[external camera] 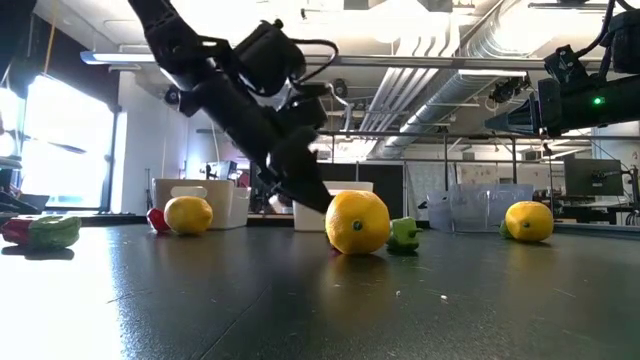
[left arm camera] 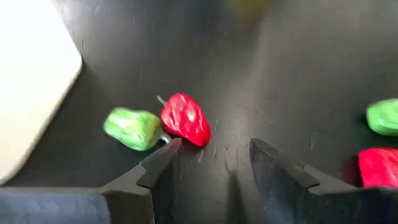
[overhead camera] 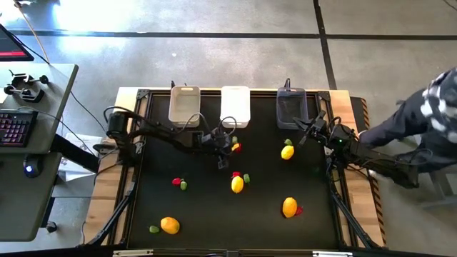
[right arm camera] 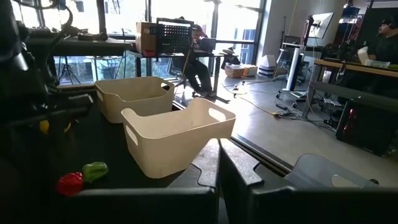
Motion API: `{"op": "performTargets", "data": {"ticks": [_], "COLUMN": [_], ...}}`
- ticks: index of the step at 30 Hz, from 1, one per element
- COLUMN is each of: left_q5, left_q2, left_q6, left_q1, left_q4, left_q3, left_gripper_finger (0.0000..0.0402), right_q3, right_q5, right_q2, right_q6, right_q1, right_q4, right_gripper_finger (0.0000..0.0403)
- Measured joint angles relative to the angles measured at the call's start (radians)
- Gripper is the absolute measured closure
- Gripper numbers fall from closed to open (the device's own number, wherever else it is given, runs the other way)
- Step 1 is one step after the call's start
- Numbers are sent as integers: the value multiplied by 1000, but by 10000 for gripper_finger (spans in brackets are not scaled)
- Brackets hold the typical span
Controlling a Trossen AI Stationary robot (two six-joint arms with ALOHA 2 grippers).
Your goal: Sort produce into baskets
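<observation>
My left gripper (left arm camera: 214, 149) stands open just above the mat, nothing between its fingers. A small red piece (left arm camera: 185, 119) lies right past the left fingertip, and a green piece (left arm camera: 132, 129) touches it. From above, this gripper (overhead camera: 226, 153) is in front of the white basket (overhead camera: 235, 106), with the red piece (overhead camera: 236, 148) beside it. The beige basket (overhead camera: 184, 104) and dark grey basket (overhead camera: 291, 107) flank the white one. My right gripper (overhead camera: 314, 130) waits shut near the grey basket. Yellow fruits (overhead camera: 237, 185) (overhead camera: 287, 151) and orange fruits (overhead camera: 289, 207) (overhead camera: 169, 225) lie scattered on the mat.
A second red piece (left arm camera: 377, 167) and green piece (left arm camera: 382, 116) lie a short way off. Another red and green pair (overhead camera: 179, 183) sits left of centre. A person (overhead camera: 428, 114) sits at the table's right edge. A desk with a keyboard (overhead camera: 14, 128) is at the far left.
</observation>
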Motion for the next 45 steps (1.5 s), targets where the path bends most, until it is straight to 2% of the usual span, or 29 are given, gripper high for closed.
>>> {"op": "performTargets", "data": {"ticks": [9,27,45], "left_q5": [-179,-131,-133], "left_q2": [63,108,119], "left_q6": [-156,-253,-240], "left_q1": [-26,-12,-12], "left_q4": [94,157,213], "left_q3": [0,-2,-1], "left_gripper_finger": [225,252,260], "right_q3": [0,0,0], "right_q5": [0,0,0], "right_q2": [0,0,0], "right_q6": [0,0,0], "right_q1": [0,0,0], "right_q4": [0,0,0], "right_gripper_finger": [402,402,402]}}
